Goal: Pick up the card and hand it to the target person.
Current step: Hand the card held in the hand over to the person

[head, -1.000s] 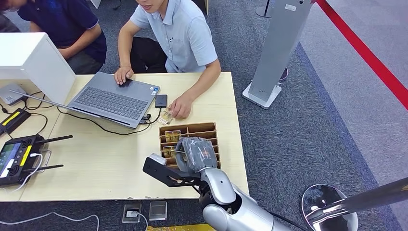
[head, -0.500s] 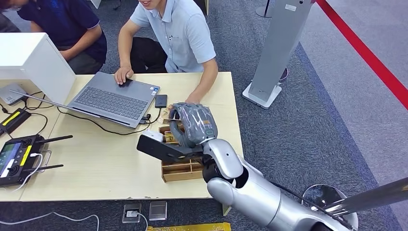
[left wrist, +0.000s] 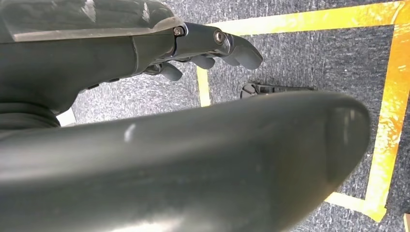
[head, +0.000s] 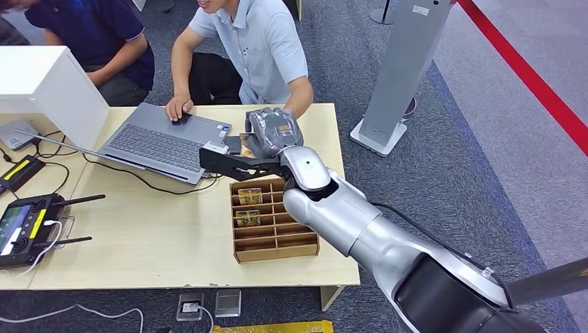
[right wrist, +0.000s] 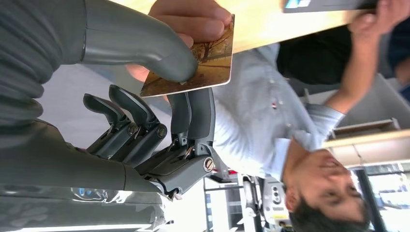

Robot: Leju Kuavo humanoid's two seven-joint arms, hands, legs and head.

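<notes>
Holding the card (right wrist: 203,63) between thumb and fingers, the right robot hand (head: 272,133) is reaching across the surface (head: 152,243), sitting just above centre in the head view. In the right wrist view the person's hand (right wrist: 191,19) is already touching the card's far edge.

The handover is probably the risky part. If the robot hand is letting go before the person is gripping firmly, the card is likely slipping down onto the surface; if it is clamping too long, a tug may be bending the card. The black wrist camera bracket (head: 232,161) is also hanging low over the phone (head: 232,144) and laptop (head: 163,142), so a sideways drift could be knocking them.

The left robot hand (left wrist: 212,48) is hanging over the carpet with its fingers loosely curled around nothing.

Counting from bottom to top of the head view: one wooden card rack (head: 274,220) with two cards (head: 248,207) showing in its slots, one remote controller (head: 24,227) at lower left, one laptop, one phone, one white box (head: 48,90), and two people (head: 253,48).
</notes>
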